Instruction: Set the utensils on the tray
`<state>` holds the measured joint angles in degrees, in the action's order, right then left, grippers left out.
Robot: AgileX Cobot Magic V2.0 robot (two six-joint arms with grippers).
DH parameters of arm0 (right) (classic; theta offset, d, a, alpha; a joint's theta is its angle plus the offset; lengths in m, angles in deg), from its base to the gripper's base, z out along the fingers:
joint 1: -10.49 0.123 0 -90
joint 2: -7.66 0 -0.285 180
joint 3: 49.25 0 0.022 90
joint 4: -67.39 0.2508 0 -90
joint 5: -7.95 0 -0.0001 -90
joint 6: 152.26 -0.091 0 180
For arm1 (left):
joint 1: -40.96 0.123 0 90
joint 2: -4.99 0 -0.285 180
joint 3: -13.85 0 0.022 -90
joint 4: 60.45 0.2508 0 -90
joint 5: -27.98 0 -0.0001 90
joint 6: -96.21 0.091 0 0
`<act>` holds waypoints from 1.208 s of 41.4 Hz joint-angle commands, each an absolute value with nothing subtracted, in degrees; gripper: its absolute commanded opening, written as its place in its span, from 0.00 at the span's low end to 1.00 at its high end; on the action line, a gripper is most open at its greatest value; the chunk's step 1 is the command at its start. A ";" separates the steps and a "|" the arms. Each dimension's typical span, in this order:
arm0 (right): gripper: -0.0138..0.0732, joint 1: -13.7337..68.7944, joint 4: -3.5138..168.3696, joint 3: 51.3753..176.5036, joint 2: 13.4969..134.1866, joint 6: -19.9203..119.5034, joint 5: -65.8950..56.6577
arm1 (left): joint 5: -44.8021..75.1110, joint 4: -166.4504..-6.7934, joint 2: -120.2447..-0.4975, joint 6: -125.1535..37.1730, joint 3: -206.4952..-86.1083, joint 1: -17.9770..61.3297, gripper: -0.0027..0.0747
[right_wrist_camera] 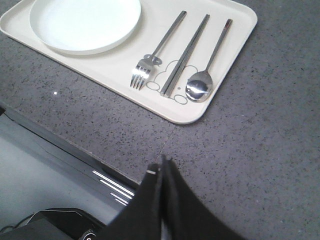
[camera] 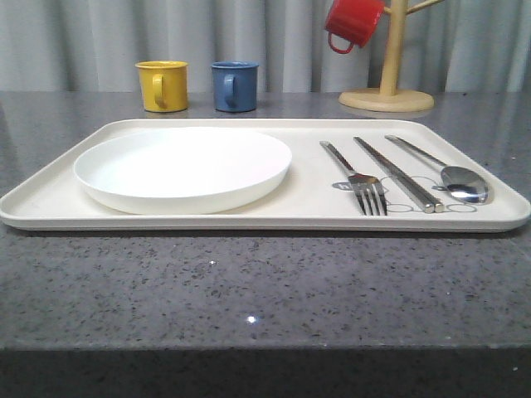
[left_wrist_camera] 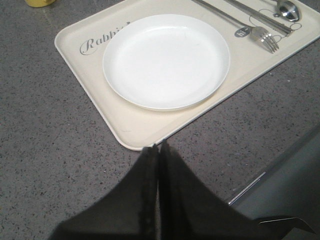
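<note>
Grippers, left point(left_wrist_camera: 158, 146) and right point(right_wrist_camera: 162, 162), are pressed together, holding nothing, over grey speckled stone countertop point(camera: 249, 282). On the cream rectangular tray point(camera: 307, 211): round white plate point(camera: 182, 166) left, steel fork point(camera: 357, 178), chopsticks point(camera: 398, 174), spoon point(camera: 452, 174) right.

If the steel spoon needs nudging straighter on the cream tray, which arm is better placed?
Probably right. The shiny steel spoon lies at the right end of the cream rectangular tray, nearest the shut right gripper. The shut left gripper sits by the tray's left corner, beside the round white plate.
</note>
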<state>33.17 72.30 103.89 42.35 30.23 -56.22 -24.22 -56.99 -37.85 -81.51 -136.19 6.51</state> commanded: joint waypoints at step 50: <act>0.08 33.17 72.13 104.95 42.87 30.68 -52.48 | 24.86 -57.66 -1.01 -81.46 -91.79 40.04 0.01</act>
<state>33.17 72.30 103.71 42.35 30.23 -56.22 17.29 -57.31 -2.47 -81.40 -92.43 39.34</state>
